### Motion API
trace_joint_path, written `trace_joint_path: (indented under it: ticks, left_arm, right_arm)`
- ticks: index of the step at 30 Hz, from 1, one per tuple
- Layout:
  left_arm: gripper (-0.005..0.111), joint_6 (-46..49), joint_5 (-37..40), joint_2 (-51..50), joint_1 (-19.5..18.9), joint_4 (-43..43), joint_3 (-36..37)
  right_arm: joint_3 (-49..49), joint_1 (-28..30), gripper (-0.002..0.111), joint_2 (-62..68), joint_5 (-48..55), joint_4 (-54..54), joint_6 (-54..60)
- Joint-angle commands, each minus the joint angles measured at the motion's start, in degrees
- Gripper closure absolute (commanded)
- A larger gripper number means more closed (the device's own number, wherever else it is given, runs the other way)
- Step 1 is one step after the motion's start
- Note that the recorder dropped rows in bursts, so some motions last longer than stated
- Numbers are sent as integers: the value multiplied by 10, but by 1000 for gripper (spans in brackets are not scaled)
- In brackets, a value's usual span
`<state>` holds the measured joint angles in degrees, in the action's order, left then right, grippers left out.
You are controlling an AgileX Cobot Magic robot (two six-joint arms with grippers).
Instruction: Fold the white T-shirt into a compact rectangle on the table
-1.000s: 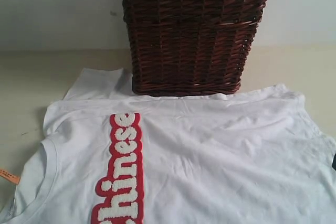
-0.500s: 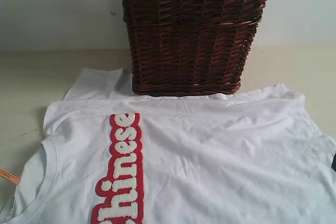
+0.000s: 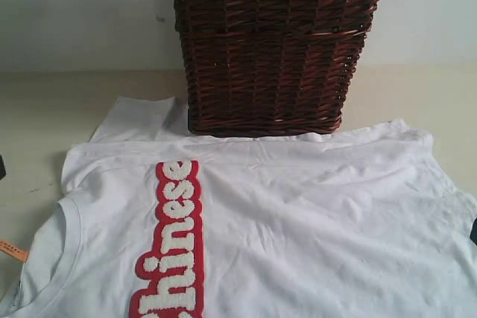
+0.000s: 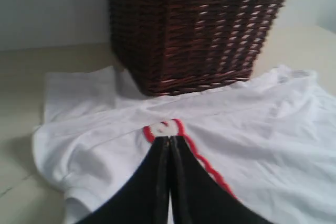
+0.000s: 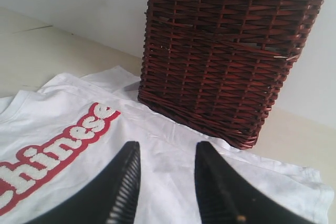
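reading "chinese", red-edged lettering, on white t-shirt, left hand clenched, right hand released

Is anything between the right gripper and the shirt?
Nothing visible. The right gripper, jaws open, faces bare fabric of the shirt. The basket stands beyond, at the shirt's far edge, not between them.
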<state>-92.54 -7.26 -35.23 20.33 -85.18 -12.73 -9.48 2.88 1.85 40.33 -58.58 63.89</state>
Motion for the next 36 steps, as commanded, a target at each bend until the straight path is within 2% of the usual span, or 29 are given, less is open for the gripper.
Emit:
trace_joint_path:
  ticks: [1, 4, 6, 11, 18, 21, 24, 31, 36]
  left_arm:
    - [107, -16, 61, -100, 2, 4, -50]
    - [107, -39, 6, -250, 2, -8, -105]
    - [107, -39, 13, -308, 2, -31, -124]
    - [107, -53, 46, -360, 2, -30, -120]
    - [107, -53, 179, -404, 2, -24, -115]
    - [106, -53, 193, -428, 2, -28, -132]
    - [98, -53, 166, -463, 2, -40, -163]
    - [70, -51, 193, -576, 2, -41, -283]
    - [69, -49, 254, -643, 0, -41, -339]
  right_arm:
    - [3, 2, 73, 1, 2, -2, 0]
    - [3, 2, 73, 1, 2, -2, 0]
    - [3, 2, 73, 1, 2, -2, -1]
    - [3, 2, 73, 1, 2, -2, -1]
    - [3, 2, 73, 1, 2, -2, 0]
    - [3, 2, 73, 1, 2, -2, -1]
    - [3, 2, 73, 1, 2, -2, -1]
    - [3, 2, 73, 1, 2, -2, -1]
    - [3, 2, 73, 1, 2, -2, -1]
